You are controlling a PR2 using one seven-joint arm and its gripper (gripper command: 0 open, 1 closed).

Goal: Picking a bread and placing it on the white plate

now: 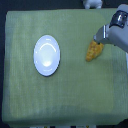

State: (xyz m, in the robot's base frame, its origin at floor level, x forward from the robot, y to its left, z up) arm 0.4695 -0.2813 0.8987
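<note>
The bread [93,51] lies on the green cloth [65,95] toward the cloth's edge on the exterior view's right, somewhat nearer the far edge than the near one. It sits tilted, its upper end pointing toward the far right corner, its lower end toward the middle of the cloth. The gripper [99,40] comes in from the exterior view's right and meets the bread at its upper end; the fingertips are at or touching the crust, but the view is too blurred to tell whether the jaws are clenched on it or released.

The white plate [47,55] rests flat on the cloth left of centre, well apart from the bread, with nothing on it. Bare cloth lies between plate and bread. Wide bare cloth also runs along the near edge and the left edge. The arm covers part of the far right corner. A pale object [91,3] shows just beyond the far edge.
</note>
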